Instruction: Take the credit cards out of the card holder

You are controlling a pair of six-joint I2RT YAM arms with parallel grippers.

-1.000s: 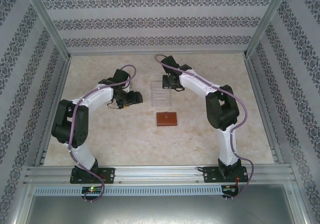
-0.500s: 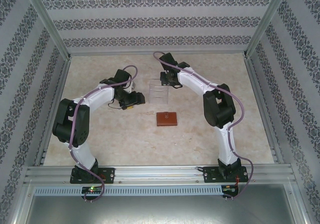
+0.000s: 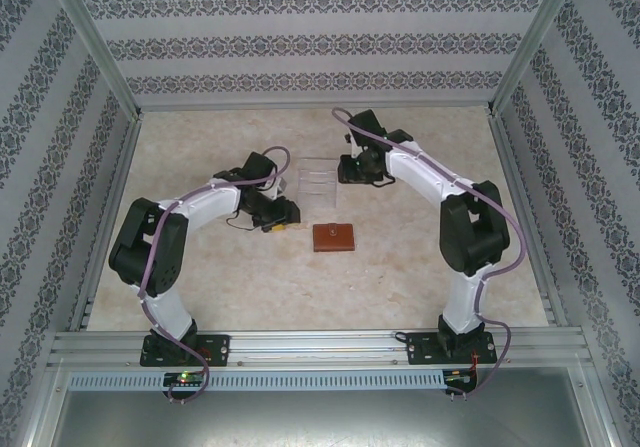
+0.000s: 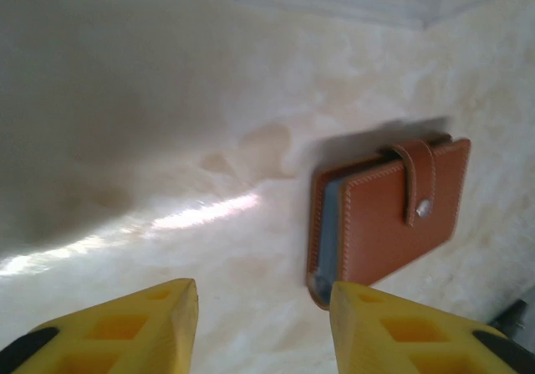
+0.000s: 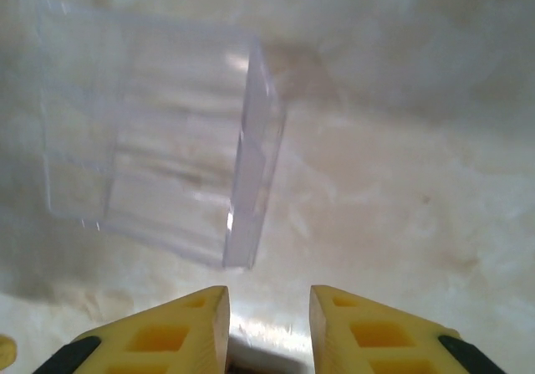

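Top external view is showing the left arm (image 3: 190,217) bending in over the pale marbled table (image 3: 230,287), with the left gripper (image 3: 279,219) hanging low just left of the card holder (image 3: 333,237). In the left wrist view, the left gripper (image 4: 261,294) is holding its yellow fingers (image 4: 134,328) well apart with only bare tabletop between them. The card holder (image 4: 389,211) is lying flat and closed on the table, ahead of the gripper and to its right. Its near corner is sitting just beside the right fingertip, and whether the two are touching cannot be told. It is looking like reddish-brown leather with pale stitching along the edges. A strap tab (image 4: 418,177) is folding over its far edge and a small metal snap (image 4: 424,209) is pinning it down. Grey-blue inner layers are peeking out along its left side. Beyond the card holder and apart from it, a clear plastic tray (image 3: 318,179) is resting on the table between the two grippers. Faint pale bands are showing inside it, too blurred to name. The right gripper (image 3: 352,171) is hovering at the tray's right edge, at the end of the right arm (image 3: 470,227). In the right wrist view, the right gripper (image 5: 269,299) is keeping a narrow, empty gap between its fingers, and the tray (image 5: 159,165) is lying ahead and to the left.
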